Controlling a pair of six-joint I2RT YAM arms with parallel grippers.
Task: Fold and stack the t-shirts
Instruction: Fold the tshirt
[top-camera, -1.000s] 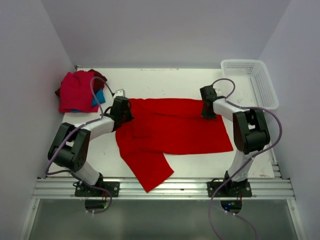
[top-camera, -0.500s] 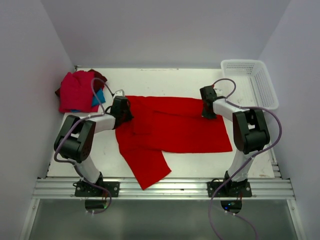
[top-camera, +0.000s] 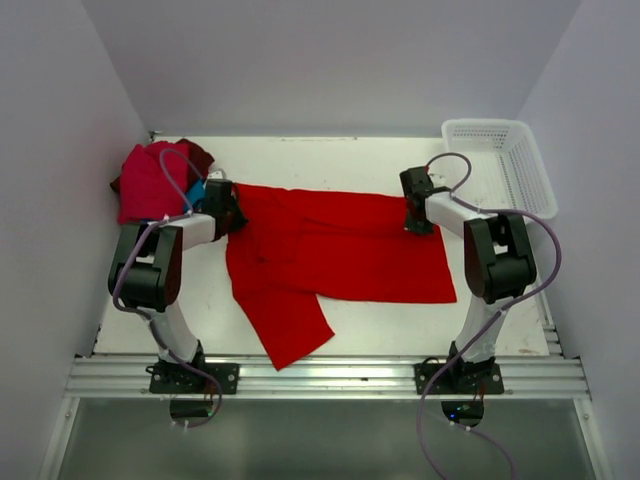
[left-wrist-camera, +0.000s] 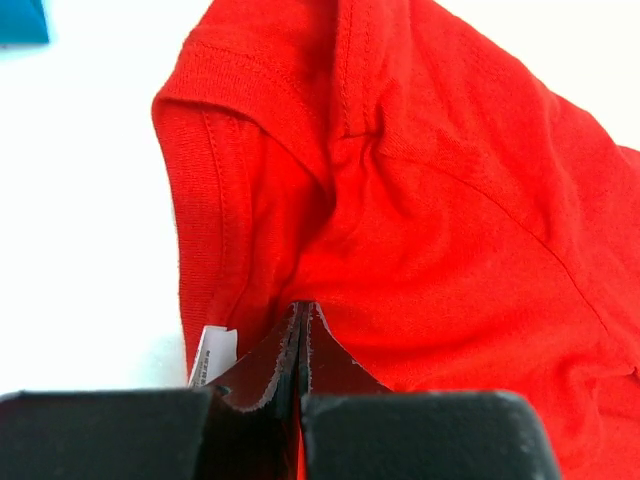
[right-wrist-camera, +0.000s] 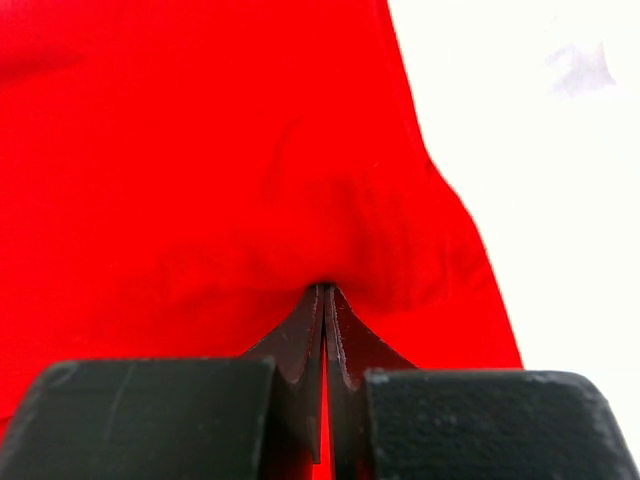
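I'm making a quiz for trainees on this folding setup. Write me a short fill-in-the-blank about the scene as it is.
The left gripper and the right gripper are both ____ on the spread red t-shirt.
The white mesh basket sits at the far ____ corner of the table.
The pile of folded shirts lies nearest the ____ gripper.
Missing words: shut; right; left.

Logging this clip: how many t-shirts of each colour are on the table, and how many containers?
Bright red t-shirt, spread out: 1
Red t-shirt, in the far-left pile: 1
Dark maroon t-shirt, same pile: 1
Teal-blue t-shirt, same pile: 1
White mesh basket, far right: 1
Total: 5 (4 shirts that show, 1 basket)
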